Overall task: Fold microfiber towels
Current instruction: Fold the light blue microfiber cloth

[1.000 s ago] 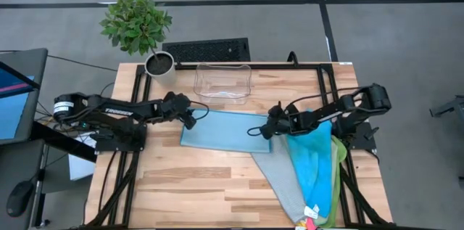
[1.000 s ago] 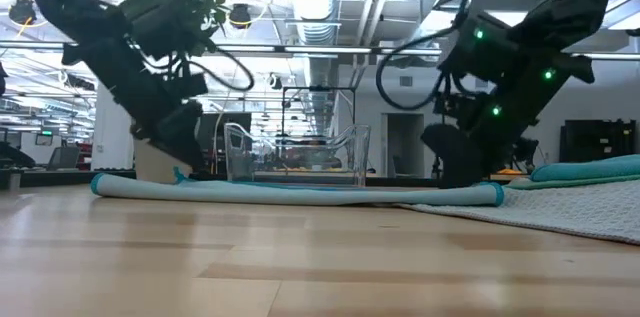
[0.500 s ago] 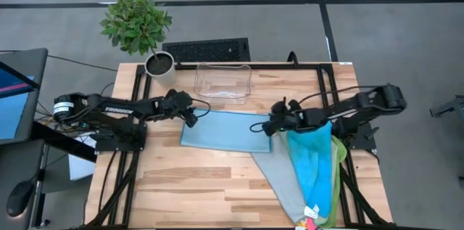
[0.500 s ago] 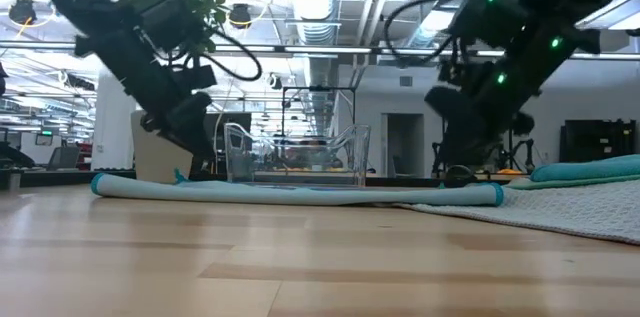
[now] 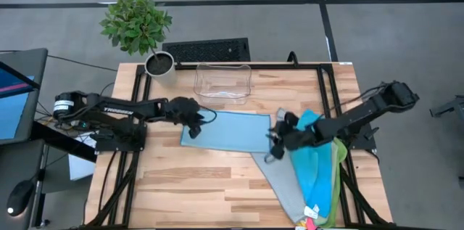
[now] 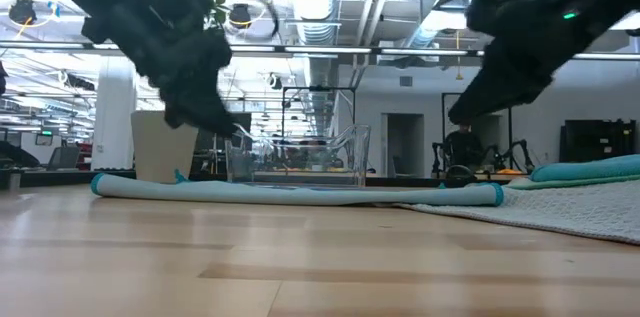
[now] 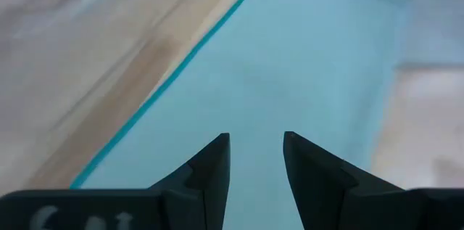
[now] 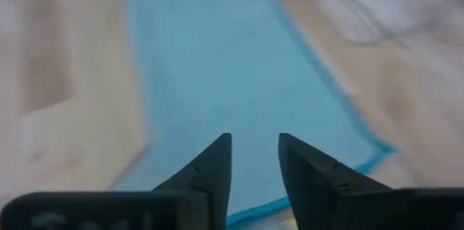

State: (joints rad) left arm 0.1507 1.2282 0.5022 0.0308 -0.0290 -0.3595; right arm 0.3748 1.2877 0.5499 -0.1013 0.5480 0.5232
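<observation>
We see a soft, flat light-blue towel (image 5: 226, 130) folded oblong on the wooden table (image 5: 181, 186), left gripper (image 5: 194, 127) and right gripper (image 5: 274, 143) over its ends, jaws apart, empty.

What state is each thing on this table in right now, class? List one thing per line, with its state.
light blue towel: folded once, flat on the table, held by neither gripper.
grey towel: spread flat, partly under the teal one.
teal towel: draped over the grey.
clear plastic bin: upright, empty.
left gripper: open, over the towel's left end.
right gripper: open, over its right end.
</observation>
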